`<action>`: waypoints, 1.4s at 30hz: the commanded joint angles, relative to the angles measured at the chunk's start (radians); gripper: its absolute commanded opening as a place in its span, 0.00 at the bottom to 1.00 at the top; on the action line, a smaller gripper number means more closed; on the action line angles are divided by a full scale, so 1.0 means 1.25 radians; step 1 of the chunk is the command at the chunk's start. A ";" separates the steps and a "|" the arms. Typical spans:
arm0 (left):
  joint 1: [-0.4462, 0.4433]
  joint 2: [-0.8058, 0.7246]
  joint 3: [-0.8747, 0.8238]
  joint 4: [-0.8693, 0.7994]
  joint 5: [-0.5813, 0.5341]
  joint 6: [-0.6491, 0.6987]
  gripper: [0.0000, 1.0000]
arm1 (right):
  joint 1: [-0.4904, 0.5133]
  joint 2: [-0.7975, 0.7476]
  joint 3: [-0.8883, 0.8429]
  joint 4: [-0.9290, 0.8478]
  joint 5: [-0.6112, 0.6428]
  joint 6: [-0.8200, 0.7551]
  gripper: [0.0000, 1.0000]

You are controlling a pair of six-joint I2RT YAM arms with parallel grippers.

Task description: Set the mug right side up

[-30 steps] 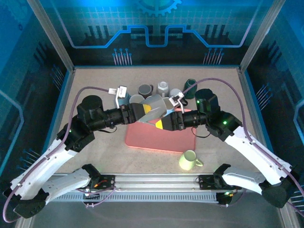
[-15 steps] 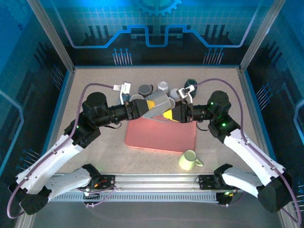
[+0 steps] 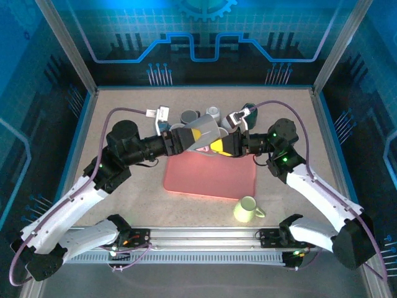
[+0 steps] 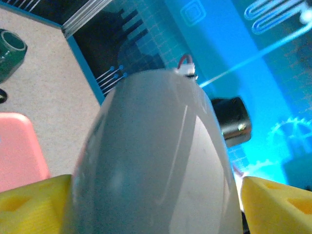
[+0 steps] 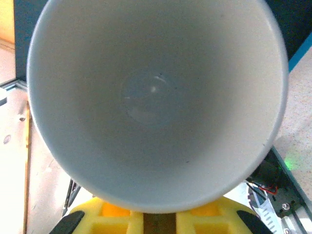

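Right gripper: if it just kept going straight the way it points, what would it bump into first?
The grey mug. Its open mouth faces the right gripper at close range, while the left gripper holds it from the other side. Whether the two are touching is unclear.

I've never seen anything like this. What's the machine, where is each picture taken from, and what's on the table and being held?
Two robot arms are bolted at the near edge of a table, each ending in a two-finger gripper with yellow pads. The wide picture comes from a fixed camera above and behind them; the other two come from cameras on the wrists. On the table lie a pink mat, a pale green mug in front and several mugs at the back. The left gripper clamps a grey mug over the mat. The right gripper meets it, its camera looking into the mug's mouth; whether it grips is unclear.
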 commanded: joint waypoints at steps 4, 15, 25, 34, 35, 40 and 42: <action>-0.016 -0.054 0.023 -0.183 -0.099 0.088 0.99 | -0.044 -0.117 0.115 -0.552 0.189 -0.422 0.00; -0.011 -0.030 0.113 -0.515 -0.296 0.173 0.99 | -0.005 -0.194 0.204 -1.041 0.845 -0.935 0.00; -0.011 0.052 0.223 -0.584 -0.258 0.270 0.99 | -0.020 0.003 0.162 -1.001 0.993 -0.944 0.00; 0.010 0.039 0.197 -0.599 -0.248 0.309 0.99 | -0.010 0.184 0.151 -0.902 1.072 -0.945 0.00; 0.013 0.039 0.196 -0.603 -0.245 0.307 0.99 | -0.002 0.198 0.151 -0.895 1.087 -0.951 0.00; 0.020 0.021 0.184 -0.607 -0.233 0.306 0.99 | 0.015 0.256 0.138 -0.853 1.133 -0.971 0.00; 0.026 0.014 0.178 -0.605 -0.218 0.306 0.99 | 0.009 0.277 0.135 -0.836 1.121 -0.974 0.00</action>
